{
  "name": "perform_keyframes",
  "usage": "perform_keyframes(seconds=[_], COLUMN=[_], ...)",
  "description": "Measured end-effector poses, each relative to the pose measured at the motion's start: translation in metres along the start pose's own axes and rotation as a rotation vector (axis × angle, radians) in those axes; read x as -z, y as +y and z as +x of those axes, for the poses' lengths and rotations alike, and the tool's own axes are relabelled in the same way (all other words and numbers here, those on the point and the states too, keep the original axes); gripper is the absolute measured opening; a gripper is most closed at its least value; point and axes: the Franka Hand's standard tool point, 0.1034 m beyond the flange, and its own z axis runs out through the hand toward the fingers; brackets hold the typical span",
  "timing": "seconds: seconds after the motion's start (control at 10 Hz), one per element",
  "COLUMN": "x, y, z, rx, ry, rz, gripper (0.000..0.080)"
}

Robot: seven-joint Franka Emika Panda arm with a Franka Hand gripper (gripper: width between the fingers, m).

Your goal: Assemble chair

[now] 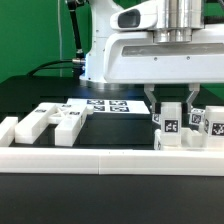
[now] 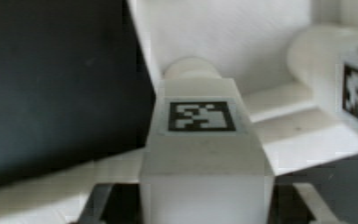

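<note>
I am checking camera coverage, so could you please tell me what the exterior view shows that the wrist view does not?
Only exterior: the arm, the marker board, and loose parts at that view's left. Only wrist: a close look at the held piece and its tag. Both: the gripper shut on that piece, a second tagged piece beside it, the rail, and the black table.

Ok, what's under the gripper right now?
A white tagged chair piece stands clamped in the shut gripper, with more chair pieces close beside it. What its base rests on is hidden, by the piece itself and the white border rail in front.
</note>
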Motion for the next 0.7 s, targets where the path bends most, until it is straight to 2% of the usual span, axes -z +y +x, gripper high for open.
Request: perform_keyframes(seconds=[0.2, 0.7], x=[-0.0006, -0.0013], y=[-0.0008, -0.0035], z=[-0.0011, -0.0022], rx=[-0.195, -0.749], ry=[0.004, -0.008], rz=[-0.002, 0.018], gripper=[0.0291, 0.0291])
